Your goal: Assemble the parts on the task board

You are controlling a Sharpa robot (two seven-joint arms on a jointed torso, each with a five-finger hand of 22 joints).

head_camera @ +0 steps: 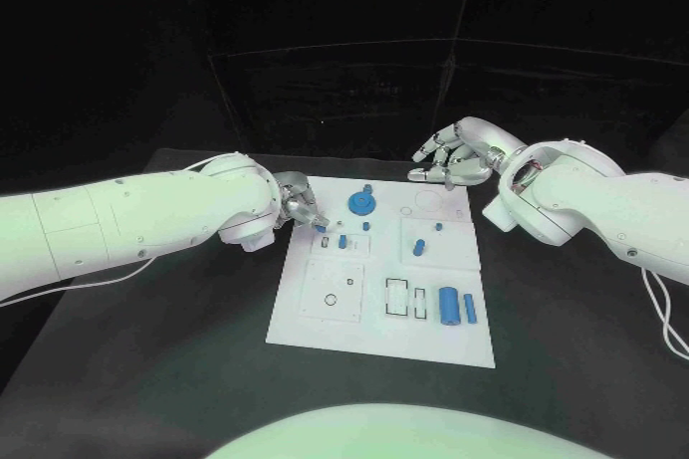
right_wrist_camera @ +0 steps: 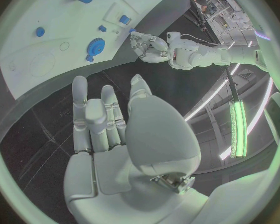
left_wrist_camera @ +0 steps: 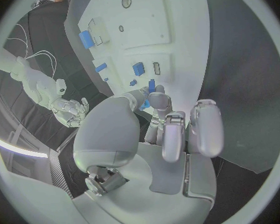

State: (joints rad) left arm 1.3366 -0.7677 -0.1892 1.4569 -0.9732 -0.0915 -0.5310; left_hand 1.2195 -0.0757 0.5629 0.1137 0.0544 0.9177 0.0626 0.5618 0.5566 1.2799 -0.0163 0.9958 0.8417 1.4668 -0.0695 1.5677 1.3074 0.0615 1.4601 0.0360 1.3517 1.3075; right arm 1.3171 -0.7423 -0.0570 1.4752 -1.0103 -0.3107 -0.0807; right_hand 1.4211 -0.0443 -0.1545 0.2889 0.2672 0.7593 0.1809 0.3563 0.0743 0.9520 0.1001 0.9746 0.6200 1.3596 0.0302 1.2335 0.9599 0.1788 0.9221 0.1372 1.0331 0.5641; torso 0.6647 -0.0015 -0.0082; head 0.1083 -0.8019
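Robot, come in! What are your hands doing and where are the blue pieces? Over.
Left hand at the task board's left edge, holding nothing seen. Right hand open beyond the far edge. Blue gear and other blue parts on board. Nothing blocking.

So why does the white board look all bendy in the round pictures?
Both wrist views are fisheye, so the task board curves there and its straight edges bow. In the head view it keeps straight edges. The right robot hand looms large in the right wrist view, being nearest that camera.

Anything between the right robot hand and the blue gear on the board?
Nothing visible. The right robot hand hovers past the task board's far edge; only bare board lies between it and the blue gear.
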